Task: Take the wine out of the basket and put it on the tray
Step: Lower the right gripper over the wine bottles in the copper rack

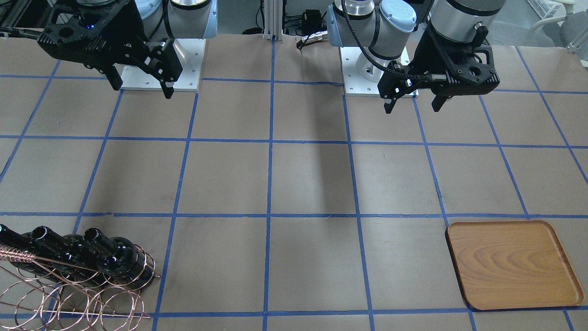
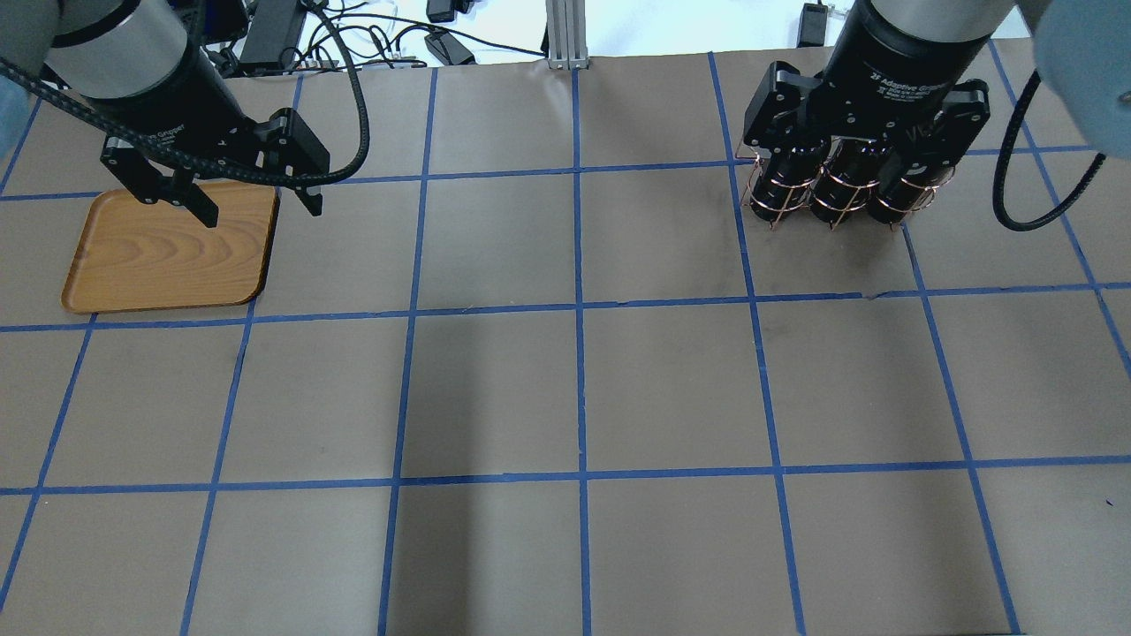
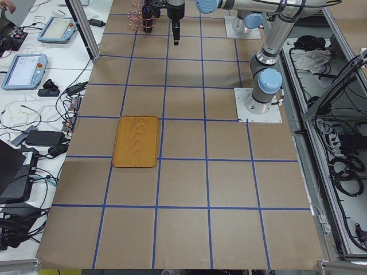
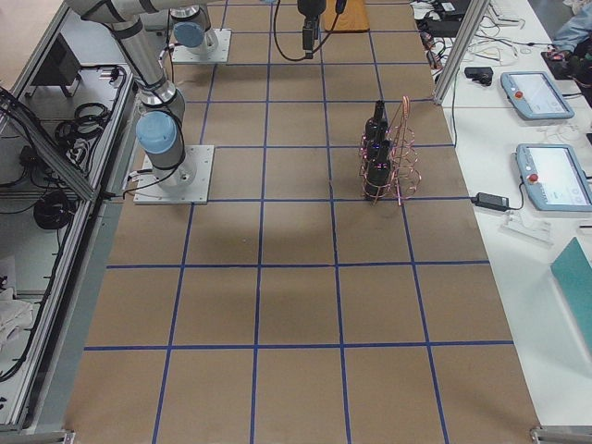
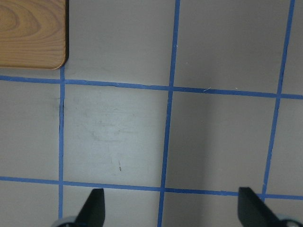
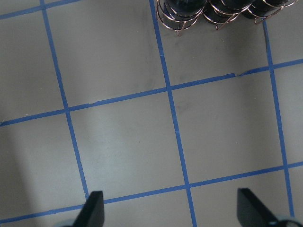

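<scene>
Three near-black wine bottles point(image 1: 115, 257) rest side by side in the copper wire basket point(image 1: 92, 294) at the table's far right, mouths up. They also show in the overhead view point(image 2: 839, 190) and at the top of the right wrist view point(image 6: 182, 5). The empty wooden tray point(image 1: 512, 264) lies at the far left; one corner shows in the left wrist view point(image 5: 28, 33). My right gripper point(image 1: 141, 90) is open and empty, high up, well short of the basket. My left gripper point(image 1: 411, 105) is open and empty, high up, short of the tray.
The table is brown paper with a blue tape grid point(image 2: 579, 318). White arm base plates point(image 1: 161, 69) stand at my edge. Tablets and cables point(image 4: 536, 92) lie on side benches past the far edge, behind an aluminium post point(image 2: 561, 35).
</scene>
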`<move>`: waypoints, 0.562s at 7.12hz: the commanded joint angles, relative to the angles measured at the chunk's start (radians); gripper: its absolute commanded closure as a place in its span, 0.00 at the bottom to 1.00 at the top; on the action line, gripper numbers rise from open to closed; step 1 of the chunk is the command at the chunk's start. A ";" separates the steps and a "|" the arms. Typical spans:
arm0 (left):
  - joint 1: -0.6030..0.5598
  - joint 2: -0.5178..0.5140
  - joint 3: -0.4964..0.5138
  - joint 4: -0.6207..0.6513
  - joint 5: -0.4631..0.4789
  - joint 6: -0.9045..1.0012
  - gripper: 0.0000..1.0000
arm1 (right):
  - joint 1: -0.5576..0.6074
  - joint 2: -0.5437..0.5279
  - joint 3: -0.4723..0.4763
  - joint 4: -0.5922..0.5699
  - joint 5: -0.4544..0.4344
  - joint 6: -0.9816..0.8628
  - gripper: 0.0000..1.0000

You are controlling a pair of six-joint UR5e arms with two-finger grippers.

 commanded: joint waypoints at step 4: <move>0.000 0.000 -0.002 -0.002 0.002 0.002 0.00 | 0.001 0.002 0.001 0.004 -0.011 -0.002 0.00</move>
